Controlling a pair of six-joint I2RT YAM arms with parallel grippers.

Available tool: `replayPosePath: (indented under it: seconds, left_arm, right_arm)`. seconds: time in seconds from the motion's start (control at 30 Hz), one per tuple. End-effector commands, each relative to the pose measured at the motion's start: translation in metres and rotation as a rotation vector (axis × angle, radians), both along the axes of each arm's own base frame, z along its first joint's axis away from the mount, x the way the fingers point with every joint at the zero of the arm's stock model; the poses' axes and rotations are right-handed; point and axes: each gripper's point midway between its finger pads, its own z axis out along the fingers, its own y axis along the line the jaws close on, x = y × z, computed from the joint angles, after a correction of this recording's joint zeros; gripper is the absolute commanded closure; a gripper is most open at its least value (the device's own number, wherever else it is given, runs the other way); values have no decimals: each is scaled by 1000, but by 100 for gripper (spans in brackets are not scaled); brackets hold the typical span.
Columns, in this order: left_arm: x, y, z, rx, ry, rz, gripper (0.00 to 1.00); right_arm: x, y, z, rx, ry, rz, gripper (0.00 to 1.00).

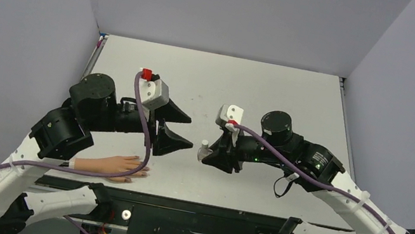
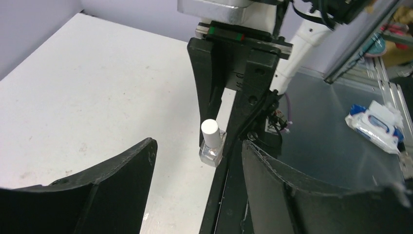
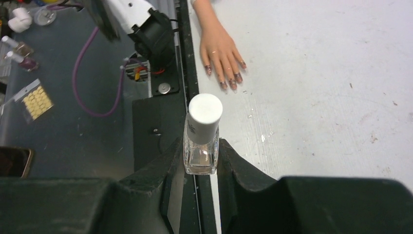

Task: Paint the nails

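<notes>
A peach fake hand [image 1: 112, 166] lies flat at the table's front edge, left of centre, fingers pointing right. Its dark purplish-brown nails [image 3: 229, 80] show in the right wrist view, beyond the bottle. My right gripper [image 3: 200, 147] is shut on a small clear bottle [image 3: 200, 155] with a white cap [image 3: 205, 112], held upright well above the table. In the top view that bottle [image 1: 204, 147] sits at the right gripper's [image 1: 208, 154] tip. My left gripper [image 1: 184, 130] is open and empty, its tips facing the bottle [image 2: 212, 148] a short gap away.
A black rail [image 3: 187, 73] runs along the table's front edge. Off the table lie a wipes packet [image 2: 377, 124], other small polish bottles [image 3: 19, 53] and a bag with yellow dots [image 3: 38, 100]. Grey walls enclose the table on three sides.
</notes>
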Motion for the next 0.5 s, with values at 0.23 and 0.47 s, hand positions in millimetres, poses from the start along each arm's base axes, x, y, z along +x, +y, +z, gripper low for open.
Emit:
replayPosePath:
  seconds: [0.23, 0.47]
  left_arm:
    - [-54, 3, 3, 161, -57, -392, 42]
    - [-51, -7, -15, 222, 5, -440, 44]
  right_arm:
    - [-37, -14, 10, 7, -49, 221, 100]
    - [-35, -14, 8, -22, -61, 229, 100]
